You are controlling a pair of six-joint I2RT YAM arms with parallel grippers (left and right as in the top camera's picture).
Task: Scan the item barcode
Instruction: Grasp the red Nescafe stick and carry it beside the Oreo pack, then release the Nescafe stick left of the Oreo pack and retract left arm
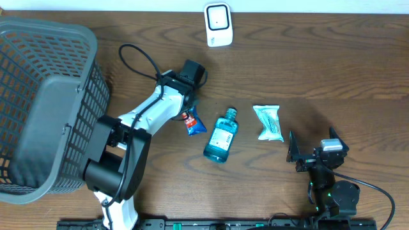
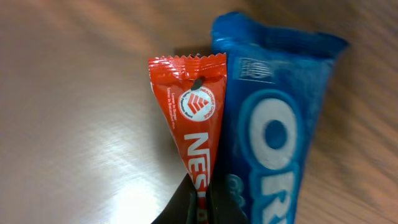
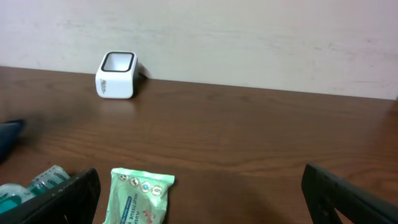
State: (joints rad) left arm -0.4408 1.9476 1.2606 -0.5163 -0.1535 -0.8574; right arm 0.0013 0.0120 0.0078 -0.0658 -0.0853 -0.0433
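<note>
Grey basket [image 1: 45, 96] sat at the table's left edge. Left gripper [image 2: 200, 208] was clenched on the lower end of the red Nestlé packet [image 2: 193, 118], right alongside a blue Oreo pack [image 2: 273, 124]; could not tell whether the packet was lifted. Blue bottle [image 1: 222, 135] lay just right of them. White scanner [image 1: 218, 24] stood at the far edge, well apart. Green wipes pack [image 1: 268, 121] lay further right. Right gripper [image 3: 202, 199] was released, holding nothing.

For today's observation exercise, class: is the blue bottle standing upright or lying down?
Lying down. The overhead view shows the blue bottle full length on the table, cap and label both visible.
</note>
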